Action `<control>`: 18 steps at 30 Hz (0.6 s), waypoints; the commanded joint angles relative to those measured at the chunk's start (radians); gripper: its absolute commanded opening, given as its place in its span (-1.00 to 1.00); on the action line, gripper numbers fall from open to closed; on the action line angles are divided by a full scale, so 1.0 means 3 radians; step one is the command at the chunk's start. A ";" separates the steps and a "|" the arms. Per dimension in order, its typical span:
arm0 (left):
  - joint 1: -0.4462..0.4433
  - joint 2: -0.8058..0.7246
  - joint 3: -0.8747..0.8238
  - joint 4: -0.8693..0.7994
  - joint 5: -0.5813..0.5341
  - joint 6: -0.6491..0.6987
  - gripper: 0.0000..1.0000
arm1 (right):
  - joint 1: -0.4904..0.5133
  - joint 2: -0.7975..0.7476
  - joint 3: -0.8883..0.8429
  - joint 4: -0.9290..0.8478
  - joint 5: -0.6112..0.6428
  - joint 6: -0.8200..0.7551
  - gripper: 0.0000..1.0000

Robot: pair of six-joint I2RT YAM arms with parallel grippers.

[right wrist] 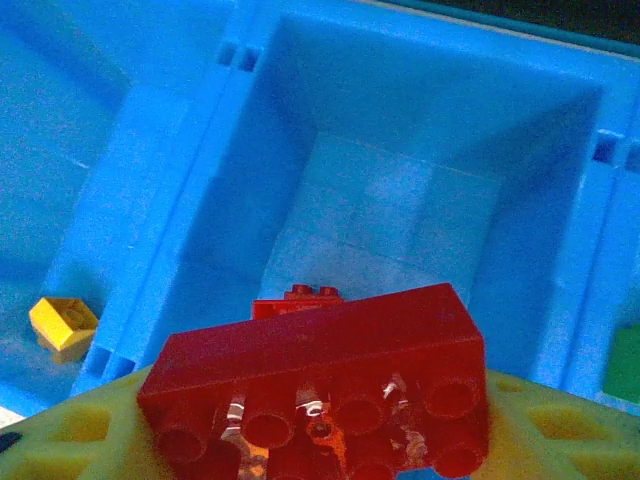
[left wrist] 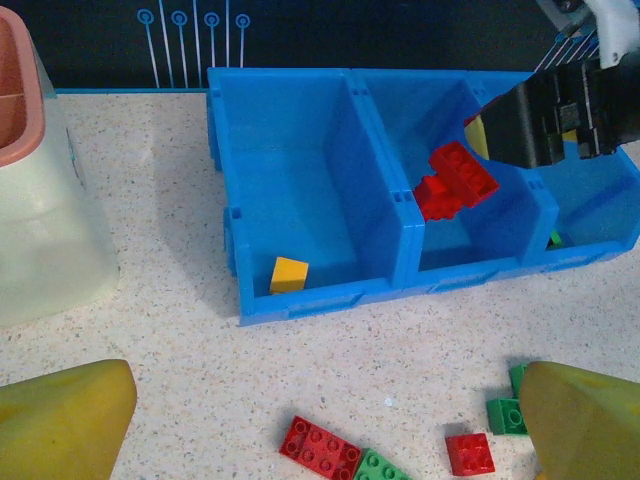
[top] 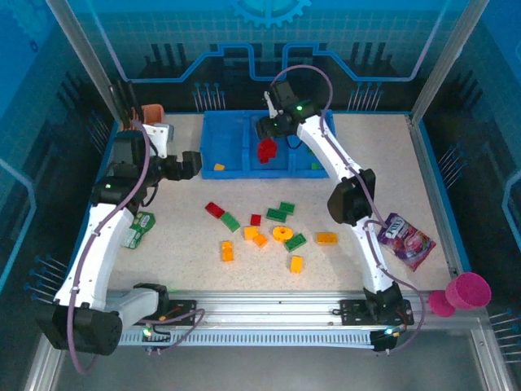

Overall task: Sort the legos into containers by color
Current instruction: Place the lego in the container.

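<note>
If the right gripper (top: 269, 130) is releasing off-centre, the red brick (right wrist: 320, 385) could be clipping the divider wall (left wrist: 385, 180) and tumbling in beside the yellow brick (left wrist: 289, 273). That gripper is pinching the red brick at about half opening over the middle compartment (right wrist: 400, 200) of the blue tray (top: 224, 173), upper middle of the overhead frame. The left gripper (top: 191, 163) is gaping wide, holding nothing.

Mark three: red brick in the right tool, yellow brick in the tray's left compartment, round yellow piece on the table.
Held red brick (right wrist: 320, 340): right wrist view, middle of its flat side face.
Yellow brick (left wrist: 289, 273): left wrist view, its top face.
Round yellow piece (top: 282, 234): top external view, its centre.
</note>
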 commanded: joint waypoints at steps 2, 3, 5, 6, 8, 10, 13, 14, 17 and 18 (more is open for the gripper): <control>0.0026 0.0000 -0.0032 0.0073 0.0034 -0.0005 0.99 | 0.0012 0.0132 0.0165 -0.0080 -0.0105 -0.0001 -0.02; 0.0026 0.0008 -0.0026 0.0072 0.0034 -0.0005 0.99 | 0.0017 0.0166 0.0198 -0.0094 -0.0114 0.0001 -0.02; 0.0026 0.0005 -0.0026 0.0068 0.0034 -0.0005 0.99 | 0.0015 0.0205 0.0246 -0.0109 -0.0094 0.0001 -0.02; 0.0026 0.0008 -0.0026 0.0068 0.0039 -0.0005 0.99 | 0.0019 0.0217 0.0245 -0.0089 -0.0090 0.0006 -0.02; 0.0026 0.0000 -0.0026 0.0067 0.0034 -0.0005 0.99 | 0.0019 0.0232 0.0247 -0.0053 -0.0100 0.0007 -0.02; 0.0026 0.0000 -0.0026 0.0072 0.0034 -0.0005 0.99 | 0.0019 0.0252 0.0269 -0.0040 -0.0105 0.0011 -0.02; 0.0026 -0.0007 -0.0031 0.0072 0.0030 -0.0005 0.99 | 0.0015 0.0276 0.0291 -0.0030 -0.0096 0.0007 0.00; 0.0026 -0.0010 -0.0031 0.0072 0.0029 -0.0005 0.99 | 0.0016 0.0274 0.0293 -0.0025 -0.0089 0.0004 0.01; 0.0026 -0.0010 -0.0032 0.0074 0.0038 -0.0004 0.99 | 0.0019 0.0275 0.0290 0.0003 -0.0095 0.0001 0.09; 0.0026 -0.0007 -0.0033 0.0077 0.0044 -0.0005 0.99 | 0.0019 0.0276 0.0293 0.0014 -0.0101 0.0003 0.12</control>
